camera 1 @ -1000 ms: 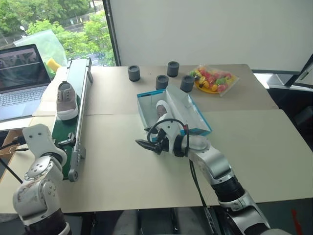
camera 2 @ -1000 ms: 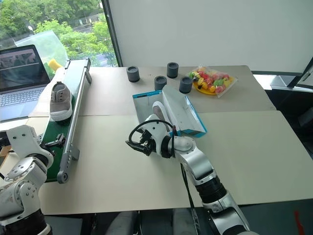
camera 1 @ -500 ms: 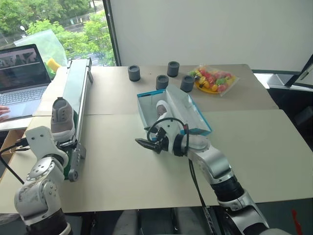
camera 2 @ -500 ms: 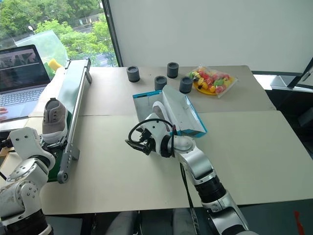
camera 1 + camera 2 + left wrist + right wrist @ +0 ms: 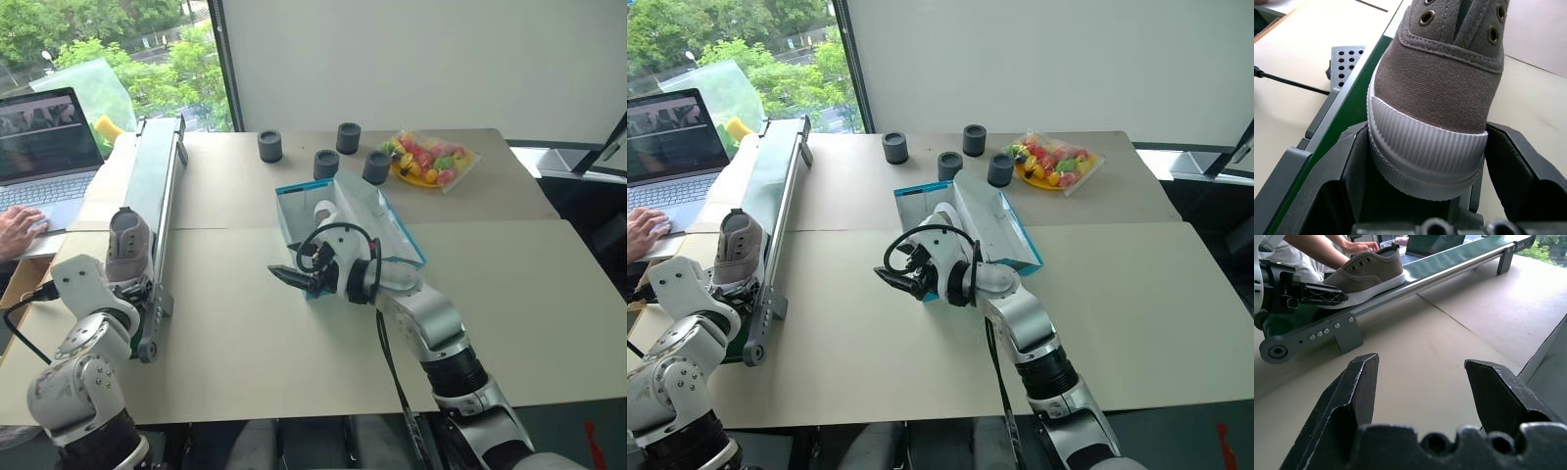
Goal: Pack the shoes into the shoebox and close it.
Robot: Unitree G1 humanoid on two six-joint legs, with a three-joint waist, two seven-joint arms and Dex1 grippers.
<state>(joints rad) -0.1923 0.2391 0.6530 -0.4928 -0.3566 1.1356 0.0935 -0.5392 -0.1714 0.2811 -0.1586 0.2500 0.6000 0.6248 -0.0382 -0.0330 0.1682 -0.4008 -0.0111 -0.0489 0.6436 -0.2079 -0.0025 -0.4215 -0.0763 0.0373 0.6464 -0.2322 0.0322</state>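
A: Left gripper (image 5: 1425,161) — closed on the toe of a grey shoe (image 5: 128,251) at the near end of the green conveyor (image 5: 157,186), far left.

B: Right gripper (image 5: 1420,382) — held open, empty, just left of the shoebox (image 5: 392,235), where a second shoe (image 5: 324,214) is seen inside.

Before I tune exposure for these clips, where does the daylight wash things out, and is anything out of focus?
Left eye view: the window is bright, with the trees outside pale; the table is evenly lit with soft shadows. Left wrist view: the shoe toe is sharp, its weave readable, while the near black fingers are dark and soft. Right wrist view: the near fingers look slightly soft.
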